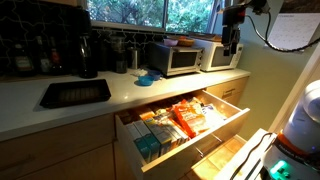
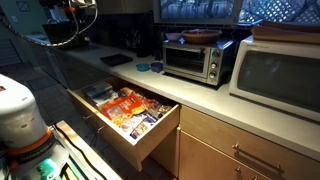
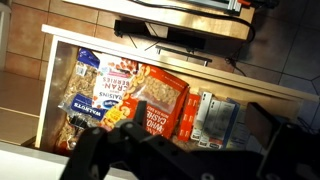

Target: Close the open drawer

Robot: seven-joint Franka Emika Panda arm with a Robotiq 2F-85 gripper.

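Observation:
The wide light-wood drawer [image 1: 190,141] stands pulled out below the counter and shows in both exterior views [image 2: 155,135]. It holds orange snack bags [image 1: 185,117] and teal boxes [image 1: 148,143]. In an exterior view my gripper [image 1: 232,40] hangs above the drawer. In the wrist view I look down into the drawer [image 3: 48,85] at the snack bags [image 3: 160,100]. The dark fingers of my gripper [image 3: 200,118] are spread wide and hold nothing.
A toaster oven [image 1: 175,57] and a microwave [image 1: 220,55] stand on the counter, and both also show from another side [image 2: 195,60] [image 2: 280,80]. A black tray [image 1: 75,93] and a blue bowl [image 1: 148,76] lie on the counter. My white base [image 1: 300,120] stands beside the drawer.

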